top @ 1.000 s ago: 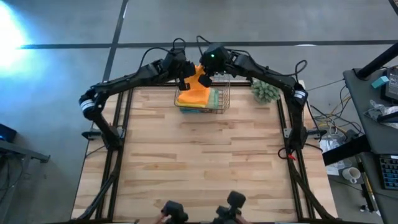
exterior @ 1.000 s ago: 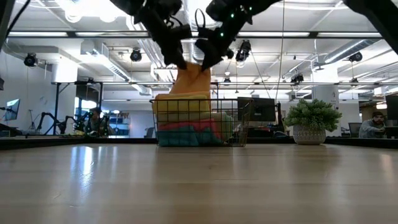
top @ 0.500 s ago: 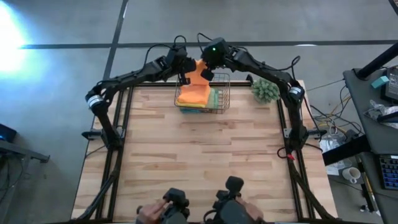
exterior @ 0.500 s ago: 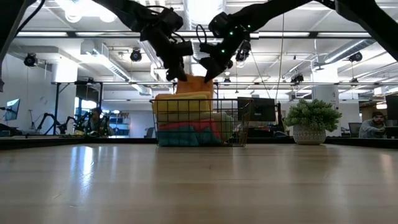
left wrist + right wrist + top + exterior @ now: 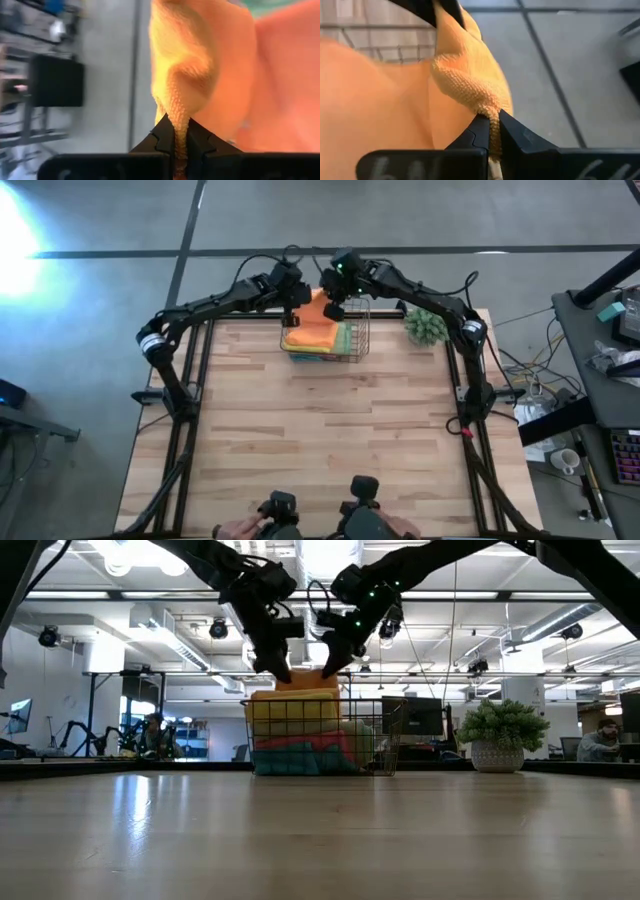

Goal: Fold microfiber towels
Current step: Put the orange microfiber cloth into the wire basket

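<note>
I hold the soft orange microfiber towel point(image 5: 312, 323) by its far edge, one corner in each of my grippers, above the far side of the wire basket point(image 5: 357, 340) at the back of the wooden table point(image 5: 320, 430). My left gripper point(image 5: 292, 297) is pinched tight on a bunched corner, and my right gripper point(image 5: 333, 304) is pinched tight on the other. The held edge runs left to right between my two grippers, and the rest of the cloth slopes down from it toward the near side, draping over the pile in the basket.

Compared with a second ago, I have brought the towel lower: in the low view it hung tall and narrow above the basket then, and now only a short orange strip point(image 5: 300, 682) shows above the wire rim, with my grippers just over it. From above, the cloth spreads flatter across the basket than before.

Beneath the orange towel I can make out yellow point(image 5: 290, 716), pink point(image 5: 300, 748) and teal point(image 5: 300, 766) layers through the wire, but their edges are hidden. A small green spiky plant point(image 5: 427, 326) stands to the right of the basket. At the near table edge, a person's hands point(image 5: 232, 530) are cut off by the frame.
</note>
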You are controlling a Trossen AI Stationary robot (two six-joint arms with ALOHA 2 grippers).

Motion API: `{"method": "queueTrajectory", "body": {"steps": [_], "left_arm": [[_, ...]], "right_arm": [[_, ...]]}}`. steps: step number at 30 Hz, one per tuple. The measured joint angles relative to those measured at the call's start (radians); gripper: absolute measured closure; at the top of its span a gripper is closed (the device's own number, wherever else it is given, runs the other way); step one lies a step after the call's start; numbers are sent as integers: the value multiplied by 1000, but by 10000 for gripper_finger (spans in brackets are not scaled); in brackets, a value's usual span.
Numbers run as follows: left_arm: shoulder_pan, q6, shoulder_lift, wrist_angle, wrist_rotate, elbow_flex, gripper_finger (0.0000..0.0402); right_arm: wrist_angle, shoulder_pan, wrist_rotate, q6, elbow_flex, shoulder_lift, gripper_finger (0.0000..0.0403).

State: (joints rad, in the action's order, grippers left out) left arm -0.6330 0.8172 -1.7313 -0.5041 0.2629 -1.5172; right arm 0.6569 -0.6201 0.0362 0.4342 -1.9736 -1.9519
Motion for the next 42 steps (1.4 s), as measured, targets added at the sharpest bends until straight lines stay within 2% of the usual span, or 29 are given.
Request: {"method": "queueTrajectory", "body": {"steps": [4,12,16,21,29,32,35,42], "left_arm": [[10,-38,0,-86,-51,1,401],[33,-87,22,-189,-54,1,401],[49,-156,26,-233,-58,-1,397],[66,-166,27,-284,-82,-1,375],[92,-202,28,-357,-94,-3,313],[98,-239,49,-380,-154,-3,296],[101,-262,88,-392,-225,-4,289],[107,-273,168,-435,-231,-5,287]], "right_arm": [[54,13,28,-41,2,-3,394],[111,54,124,-171,2,-3,394],[158,81,132,-207,2,-3,388],[203,116,133,-199,2,-3,359],[230,143,148,-250,1,-2,292],[286,147,183,-270,-19,-1,274],[336,150,185,-295,-43,1,263],[366,149,184,-305,-94,2,252]]}}
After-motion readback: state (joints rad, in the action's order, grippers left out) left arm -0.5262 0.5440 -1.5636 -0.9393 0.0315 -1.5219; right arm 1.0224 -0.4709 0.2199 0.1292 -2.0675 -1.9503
